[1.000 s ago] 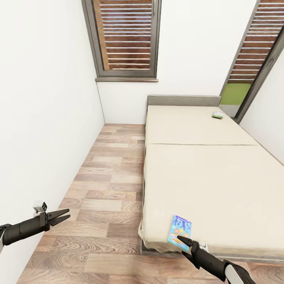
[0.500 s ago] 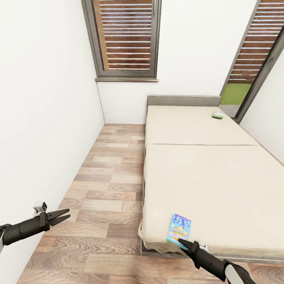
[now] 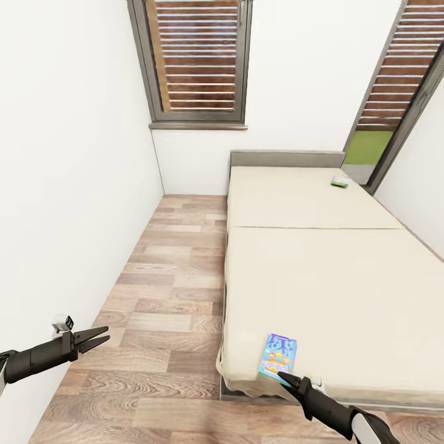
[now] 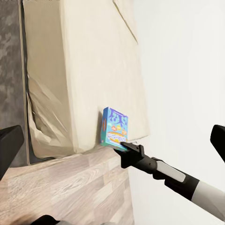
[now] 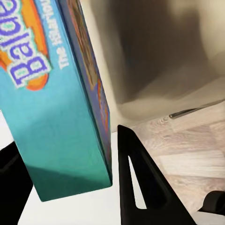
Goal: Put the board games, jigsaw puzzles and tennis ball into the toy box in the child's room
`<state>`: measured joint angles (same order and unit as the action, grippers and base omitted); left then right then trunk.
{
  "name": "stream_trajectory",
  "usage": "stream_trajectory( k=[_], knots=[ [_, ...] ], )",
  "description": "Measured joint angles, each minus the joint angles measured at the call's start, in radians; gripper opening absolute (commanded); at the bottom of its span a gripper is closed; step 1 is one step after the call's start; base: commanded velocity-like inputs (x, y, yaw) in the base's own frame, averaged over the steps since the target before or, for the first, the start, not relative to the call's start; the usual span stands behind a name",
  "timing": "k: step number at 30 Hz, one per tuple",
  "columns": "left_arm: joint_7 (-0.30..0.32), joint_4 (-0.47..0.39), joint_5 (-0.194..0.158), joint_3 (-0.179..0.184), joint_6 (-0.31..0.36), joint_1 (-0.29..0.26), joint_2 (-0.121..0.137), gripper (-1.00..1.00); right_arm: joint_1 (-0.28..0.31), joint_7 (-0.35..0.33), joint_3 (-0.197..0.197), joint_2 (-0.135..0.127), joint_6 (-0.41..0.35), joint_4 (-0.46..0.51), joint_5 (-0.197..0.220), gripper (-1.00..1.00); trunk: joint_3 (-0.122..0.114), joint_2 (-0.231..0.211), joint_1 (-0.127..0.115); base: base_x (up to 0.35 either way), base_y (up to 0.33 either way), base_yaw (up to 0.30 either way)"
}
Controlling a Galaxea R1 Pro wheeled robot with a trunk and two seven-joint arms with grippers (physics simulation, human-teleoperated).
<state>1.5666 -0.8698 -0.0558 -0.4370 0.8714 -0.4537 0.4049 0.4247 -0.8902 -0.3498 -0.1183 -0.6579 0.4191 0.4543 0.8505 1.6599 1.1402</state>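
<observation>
Head view: my right gripper clamps thin, glossy teal board game box at bed edge; left gripper spread, empty.

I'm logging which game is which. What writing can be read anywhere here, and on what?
"Balde", cut off by the frame edge: blue game box between the right tool's fingers.
"The Hilario", also cut off: same box, along its edge.
Green box far up the bed: too small to read.
</observation>
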Motion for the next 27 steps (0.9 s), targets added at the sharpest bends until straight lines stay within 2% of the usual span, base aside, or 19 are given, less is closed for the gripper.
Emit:
stream_trajectory(
  k=[7,8,27],
  knots=[
    [0.0,0.0,0.001,0.0,0.0,0.0,0.0,1.0,0.0,-0.001,0.0,0.0,0.001,0.0,-0.001,-1.0,-0.022,-0.049,-0.027,0.0,0.0,0.0],
    [0.0,0.0,0.001,0.0,0.0,0.0,0.0,1.0,0.0,-0.06,-0.001,0.0,-0.001,0.001,0.0,-1.0,-0.025,-0.056,-0.031,0.0,0.0,0.0],
    [0.0,0.0,0.003,0.0,0.0,0.0,0.002,1.0,0.0,-0.103,-0.003,-0.003,0.011,0.0,-0.008,-1.0,-0.085,-0.189,-0.104,0.0,0.0,0.0]
  ],
)
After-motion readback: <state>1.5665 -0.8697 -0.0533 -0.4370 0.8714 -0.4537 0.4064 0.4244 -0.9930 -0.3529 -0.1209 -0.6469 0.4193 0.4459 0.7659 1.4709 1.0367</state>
